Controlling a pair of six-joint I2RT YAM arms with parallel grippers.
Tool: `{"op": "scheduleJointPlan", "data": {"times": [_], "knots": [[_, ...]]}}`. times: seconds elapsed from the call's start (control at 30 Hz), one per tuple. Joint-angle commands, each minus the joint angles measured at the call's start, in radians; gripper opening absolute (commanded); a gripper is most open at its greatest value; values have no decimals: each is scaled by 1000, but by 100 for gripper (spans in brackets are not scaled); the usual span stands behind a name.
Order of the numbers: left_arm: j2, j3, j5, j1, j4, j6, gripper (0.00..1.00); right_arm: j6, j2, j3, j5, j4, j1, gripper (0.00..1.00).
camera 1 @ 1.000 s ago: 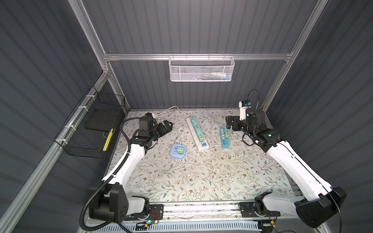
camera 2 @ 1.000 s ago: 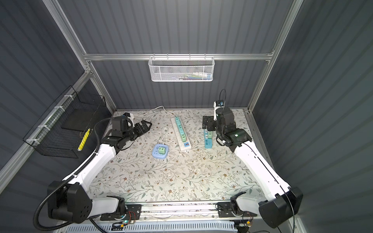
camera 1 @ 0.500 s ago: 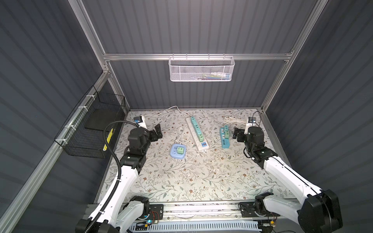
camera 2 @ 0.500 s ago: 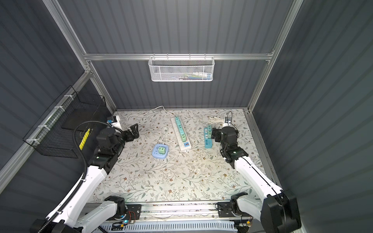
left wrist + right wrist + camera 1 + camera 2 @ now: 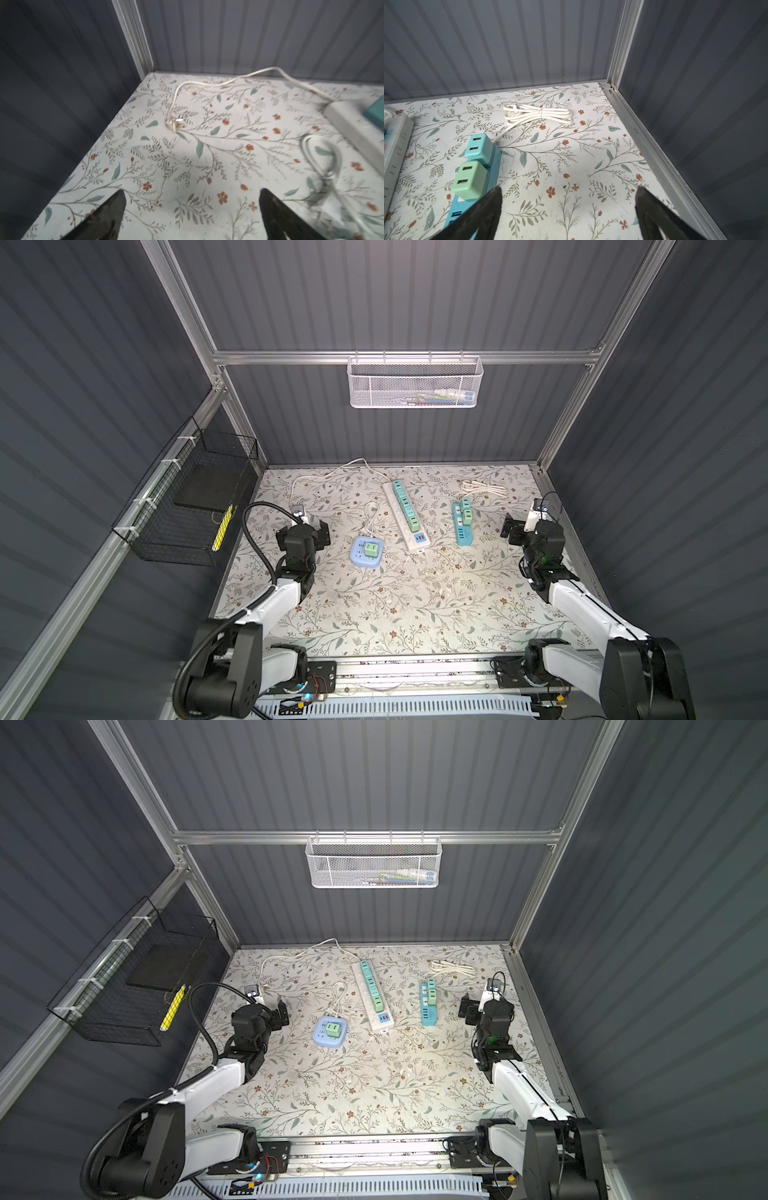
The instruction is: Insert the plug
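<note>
A white cord ends in a loose plug [image 5: 174,126] lying on the floral mat at the back left, apart from every socket. The white power strip [image 5: 405,510] [image 5: 372,994] carries several teal and green plugs. A blue strip [image 5: 463,526] [image 5: 494,164] holds a teal plug [image 5: 478,147] and a green plug [image 5: 469,179]. A blue socket cube [image 5: 365,553] has a green plug in it. My left gripper [image 5: 311,527] [image 5: 192,190] hovers open left of the cube, with nothing in it. My right gripper [image 5: 518,526] [image 5: 569,187] stands open and empty right of the blue strip.
A bundled white cord [image 5: 484,488] [image 5: 537,115] lies at the back right, and a looped thin cable [image 5: 371,516] lies behind the cube. A white mesh basket [image 5: 415,383] hangs on the back wall and a black wire basket [image 5: 187,506] on the left wall.
Both arms have drawn back from the rear of the mat toward the front and outer sides. Both grippers stayed open and empty.
</note>
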Motion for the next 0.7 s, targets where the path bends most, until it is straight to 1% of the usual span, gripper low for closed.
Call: {"op": "scheduleJointPlan", "data": {"times": [0.0, 0.07, 0.13, 0.17, 0.3, 0.37, 0.4, 0.47, 0.53, 0.57, 0.63, 0.67], "knots": [[91, -68, -53, 17, 261, 9, 100, -51, 31, -24, -40, 111, -17, 99], [176, -101, -46, 20, 393, 21, 100, -44, 55, -42, -63, 153, -23, 99], [227, -117, -39, 25, 469, 30, 100, -38, 77, -48, -81, 179, -30, 99], [255, -126, -38, 24, 516, 39, 100, -22, 78, -36, -93, 152, -33, 99], [363, -122, 4, 42, 619, 39, 100, -13, 106, -59, -158, 205, -38, 99], [431, -123, 15, 42, 709, 59, 100, -11, 112, -73, -148, 216, -38, 99], [434, -121, 16, 42, 694, 57, 100, -8, 115, -80, -146, 228, -38, 99], [399, -95, 30, 43, 584, 44, 100, -15, 141, -97, -191, 292, -38, 99], [428, -69, 29, 44, 591, 56, 100, -31, 177, -115, -233, 338, -38, 99], [420, -48, 30, 43, 530, 53, 100, -31, 201, -122, -242, 367, -38, 99], [413, -12, 61, 45, 448, 58, 100, -48, 250, -146, -267, 449, -38, 99], [423, 3, 93, 45, 444, 76, 100, -39, 266, -153, -243, 489, -37, 99]]}}
